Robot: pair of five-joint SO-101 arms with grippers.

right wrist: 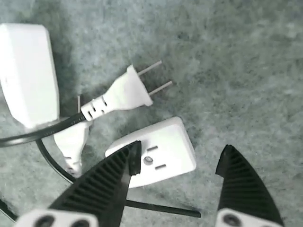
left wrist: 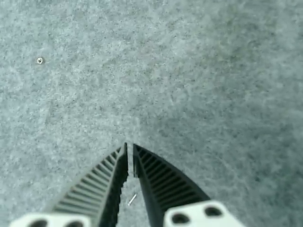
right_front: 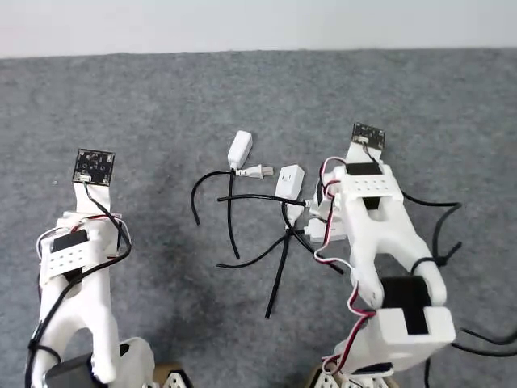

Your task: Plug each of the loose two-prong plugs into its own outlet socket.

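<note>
- The right gripper (right wrist: 182, 150) hangs over the socket block (right wrist: 163, 153) with its fingers spread wide and holds nothing. One fingertip (right wrist: 132, 156) lines up with the block's edge, but I cannot tell whether it touches.
- The socket block lies face up on the grey carpet (right_front: 161, 97), with its slots showing.
- Just beside the socket block, a loose two-prong plug (right wrist: 124, 91) lies flat and unplugged, its prongs bare.
- A second white plug (right wrist: 71, 142) lies near the socket block, partly under a black cord (right wrist: 28, 135).
- On the far side of the first plug from the socket block sits a larger white block (right wrist: 26, 75).
- Well apart from the socket block, the left gripper (left wrist: 130, 149) points down at the carpet. Its fingers are drawn almost together with a thin gap between them, and they grip nothing.
- A tiny metal ring (left wrist: 39, 60) lies on the carpet beyond the left gripper.
- Farthest from the socket block, the carpet ends at a plain pale wall (right_front: 258, 24).
</note>
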